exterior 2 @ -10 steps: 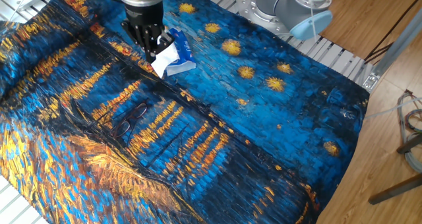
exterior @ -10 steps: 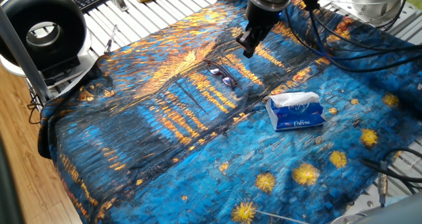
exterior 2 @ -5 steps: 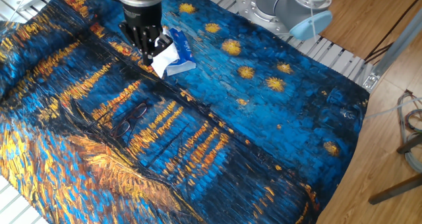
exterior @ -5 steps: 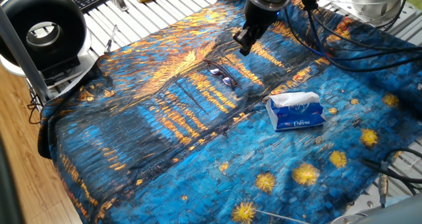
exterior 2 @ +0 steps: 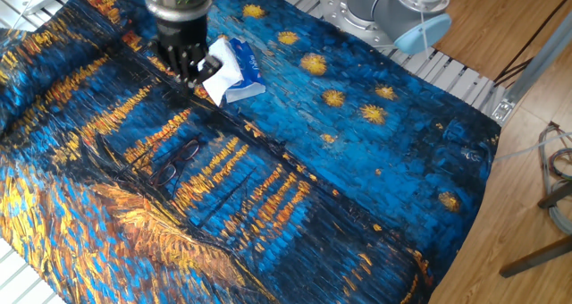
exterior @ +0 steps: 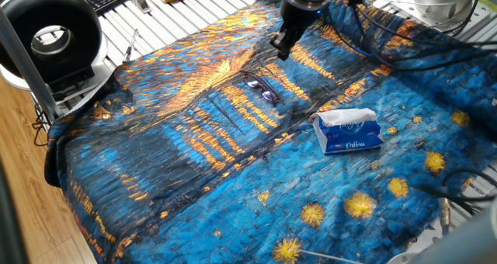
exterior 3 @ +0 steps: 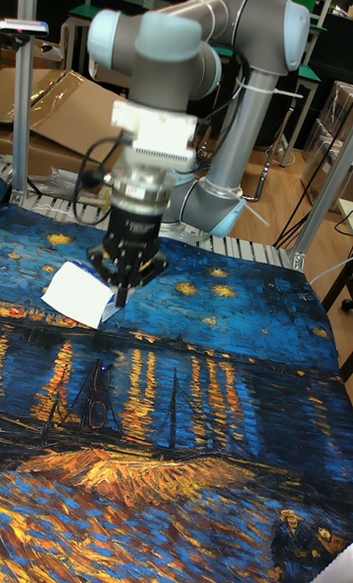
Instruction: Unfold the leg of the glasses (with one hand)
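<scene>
Hovering above the painted cloth, the hand holds nothing, fingers nearly together (narrow gap). Glasses lie flat on the cloth-covered surface, below and nearer the camera, well apart, long axis running diagonally; tissue pack sits aside.

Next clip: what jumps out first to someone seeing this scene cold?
The painted blue-and-gold cloth covering most of the table grabs the eye first. Above it hangs the black end effector on the grey arm, empty, off the cloth beyond the thin dark glasses, which lie near the cloth's middle. A blue-and-white tissue pack sits to one side of the glasses.
</scene>
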